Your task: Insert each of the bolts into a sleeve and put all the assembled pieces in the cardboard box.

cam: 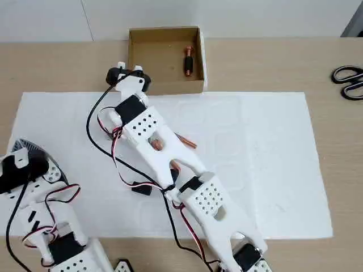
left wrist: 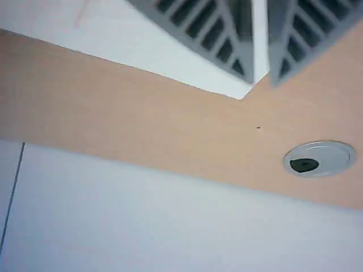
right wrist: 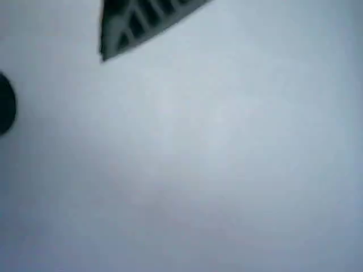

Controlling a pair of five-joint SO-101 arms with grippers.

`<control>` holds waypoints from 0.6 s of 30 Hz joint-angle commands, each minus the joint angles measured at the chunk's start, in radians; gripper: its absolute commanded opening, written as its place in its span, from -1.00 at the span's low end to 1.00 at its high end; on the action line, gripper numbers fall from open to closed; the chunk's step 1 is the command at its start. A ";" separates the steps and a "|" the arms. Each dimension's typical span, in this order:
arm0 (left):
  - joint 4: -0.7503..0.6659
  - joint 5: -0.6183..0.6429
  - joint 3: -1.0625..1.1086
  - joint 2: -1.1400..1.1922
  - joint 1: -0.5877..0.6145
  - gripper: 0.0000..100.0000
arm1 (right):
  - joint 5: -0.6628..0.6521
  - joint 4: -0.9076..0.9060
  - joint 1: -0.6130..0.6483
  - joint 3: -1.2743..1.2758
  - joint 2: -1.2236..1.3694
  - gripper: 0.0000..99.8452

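no readable text, labels, brands, numbers or signs on any surface in view

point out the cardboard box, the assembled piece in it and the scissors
cardboard box point(cam: 154, 63), high view, bare floor inside
assembled piece point(cam: 188, 61), high view, middle of its shaft
scissors point(cam: 347, 83), high view, where the handle loops meet

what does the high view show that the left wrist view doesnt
High view adds the box with one assembled piece inside, a loose copper part beside an arm, and scissors. Left wrist view adds a round grommet set in the table. Both show the wooden table and the white sheet.
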State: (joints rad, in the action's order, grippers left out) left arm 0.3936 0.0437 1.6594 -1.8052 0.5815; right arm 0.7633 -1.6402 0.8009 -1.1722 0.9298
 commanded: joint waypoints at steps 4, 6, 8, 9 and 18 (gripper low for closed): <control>-0.017 0.003 -0.005 -0.012 0.000 -0.99 | 0.008 0.047 -0.027 -0.008 -0.004 -0.77; -0.017 0.003 -0.005 -0.012 0.000 -0.99 | 0.008 0.047 -0.027 -0.008 0.016 -0.88; -0.017 0.003 -0.005 -0.012 0.000 -0.99 | 0.008 0.050 -0.027 -0.009 0.024 -0.94; -0.017 0.003 -0.005 -0.012 0.000 -0.99 | 0.008 0.054 -0.027 -0.009 0.025 -0.93; -0.017 0.003 -0.005 -0.012 0.000 -0.99 | 0.002 0.044 -0.028 -0.118 0.022 -0.66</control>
State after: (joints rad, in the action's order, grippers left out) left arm 0.3936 0.0437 1.6594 -1.8052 0.5815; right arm 0.7618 -1.6034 0.7825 -1.2152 0.9682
